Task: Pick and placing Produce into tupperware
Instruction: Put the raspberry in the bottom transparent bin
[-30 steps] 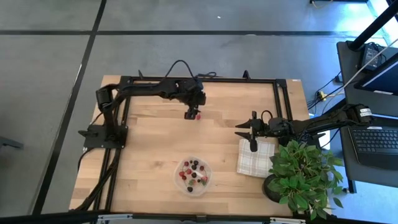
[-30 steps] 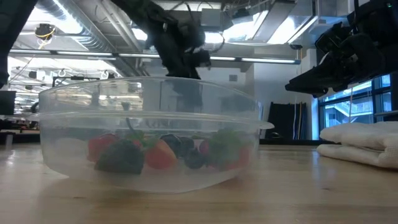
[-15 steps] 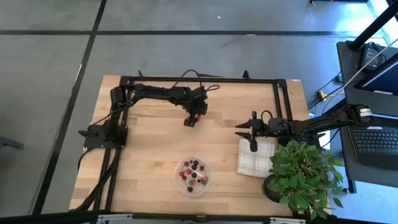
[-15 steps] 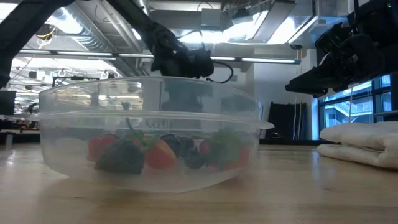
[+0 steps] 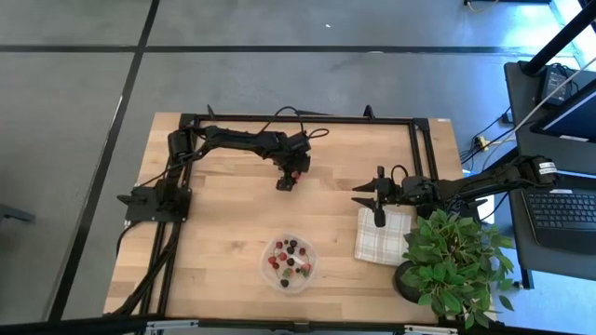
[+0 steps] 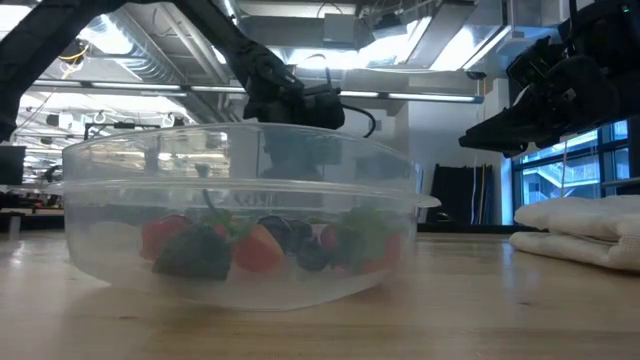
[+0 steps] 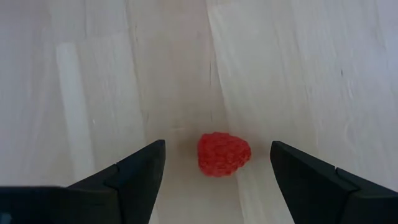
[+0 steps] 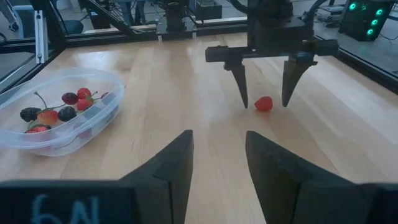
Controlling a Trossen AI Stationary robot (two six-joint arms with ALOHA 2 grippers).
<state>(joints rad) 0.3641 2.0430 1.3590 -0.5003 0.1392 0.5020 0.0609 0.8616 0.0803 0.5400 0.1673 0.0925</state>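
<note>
A single red raspberry point(image 7: 224, 155) lies on the bare wood at the far middle of the table point(image 5: 233, 214). My left gripper point(image 7: 217, 148) hangs over it, open and pointing down, with one finger on each side of the berry and a clear gap to both. The right wrist view shows the same from the side, with the raspberry point(image 8: 263, 103) between the finger ends. The round clear tupperware point(image 5: 290, 261) stands near the near edge with several red, dark and green berries point(image 6: 240, 245) inside. My right gripper point(image 5: 377, 207) waits open over the cloth's far corner.
A folded white checked cloth point(image 5: 382, 235) lies right of the tupperware. A leafy potted plant point(image 5: 452, 256) stands at the table's near right corner. Black frame rails point(image 5: 298, 118) run along the far and left edges. Bare wood lies between the raspberry and the tupperware.
My left arm has stretched out and lowered, and its gripper has shifted slightly toward the near edge and come down around the raspberry. Most of this came in the first half second. The raspberry, the tupperware and my right arm have stayed in place.
</note>
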